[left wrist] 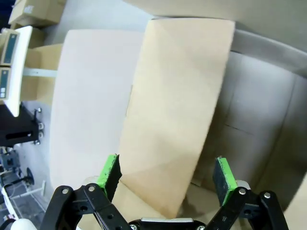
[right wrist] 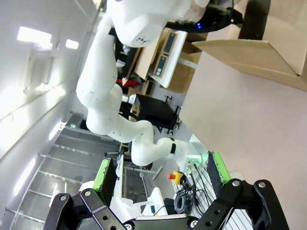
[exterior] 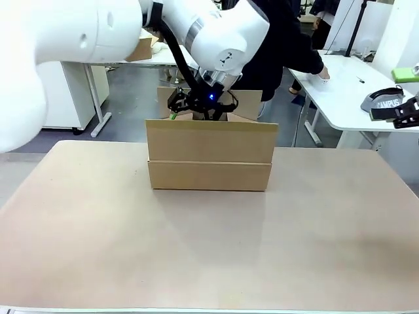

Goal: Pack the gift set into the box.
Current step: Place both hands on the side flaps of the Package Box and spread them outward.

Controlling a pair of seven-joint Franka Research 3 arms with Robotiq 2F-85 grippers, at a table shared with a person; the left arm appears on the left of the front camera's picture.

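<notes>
The box point(exterior: 209, 154) is a plain brown carton standing at the middle of the table's back edge, its flaps up. My left gripper point(exterior: 196, 111) hangs over its top from the left. In the left wrist view my left gripper point(left wrist: 165, 175) is open, its green pads point(left wrist: 108, 172) on either side of a cardboard flap point(left wrist: 177, 105), with the box's inside point(left wrist: 254, 124) beyond. My right gripper point(exterior: 400, 114) is far off at the right edge. It is open point(right wrist: 160, 170) and empty, looking towards the box point(right wrist: 249, 52). The gift set is out of view.
A person in dark clothes point(exterior: 281, 46) stands behind the box, one hand point(exterior: 321, 75) on a white side table point(exterior: 347, 91) at the back right. Small cardboard boxes point(exterior: 147, 46) lie on another table at the back left. Bare tabletop point(exterior: 209, 248) stretches in front of the box.
</notes>
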